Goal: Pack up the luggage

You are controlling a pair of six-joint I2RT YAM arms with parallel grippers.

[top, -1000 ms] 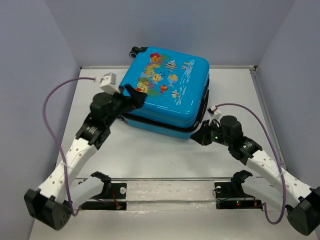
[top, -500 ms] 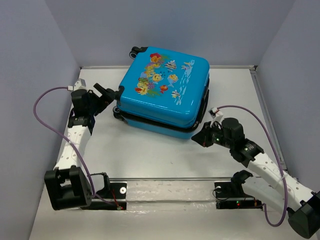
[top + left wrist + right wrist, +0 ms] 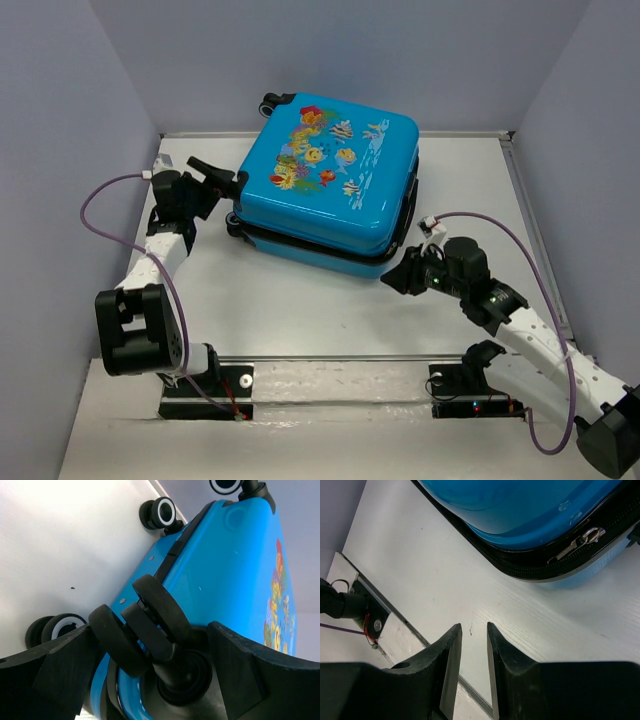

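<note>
the left gripper (image 3: pixel 212 176) stands with its jaws spread wide at the left corner of the luggage (image 3: pixel 330 185); its wrist view shows a black wheel (image 3: pixel 150 625) of the case between the two fingers. the blue fish-printed luggage lies flat and closed at the back middle of the table (image 3: pixel 300 310). the right gripper (image 3: pixel 396 274) sits just off its near right corner, jaws a narrow slit apart with nothing between them, near the zipper pull (image 3: pixel 577 541)

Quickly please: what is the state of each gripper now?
Left gripper: open wide, astride a wheel of the suitcase.
Right gripper: slightly open, holding nothing.
</note>
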